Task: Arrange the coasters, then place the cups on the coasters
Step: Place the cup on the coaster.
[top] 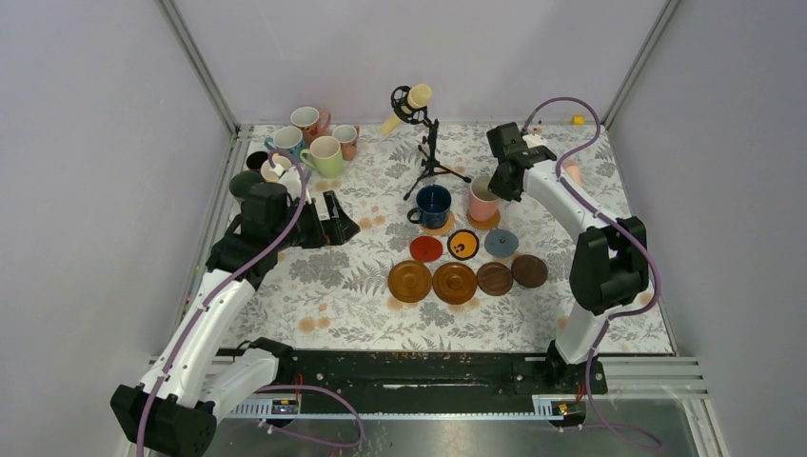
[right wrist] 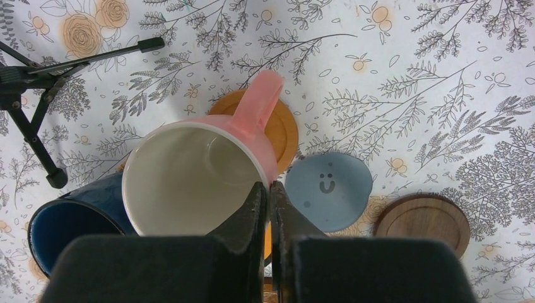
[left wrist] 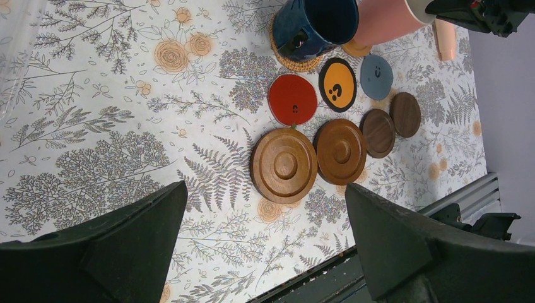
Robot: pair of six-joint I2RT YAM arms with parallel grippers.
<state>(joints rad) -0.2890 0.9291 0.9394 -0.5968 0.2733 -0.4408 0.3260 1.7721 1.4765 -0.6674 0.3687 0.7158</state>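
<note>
We see the right gripper [right wrist: 269, 189] clenched on the pink cup [right wrist: 189, 183], apparently on a tan coaster [right wrist: 287, 129]; the left gripper [left wrist: 265, 192], at its nine o'clock, gapes empty.

The top external camera looks down from above and behind the near edge, taking in the whole table [top: 314, 314] to its far edge. The left wrist camera, over the table's left part, looks down and rightward across the coasters [left wrist: 285, 165]. The right wrist camera hangs close over the pink cup [right wrist: 189, 183], facing down at a slant. All three share that cup, the navy cup [left wrist: 315, 25] and the grey-blue coaster [right wrist: 328, 189].
</note>
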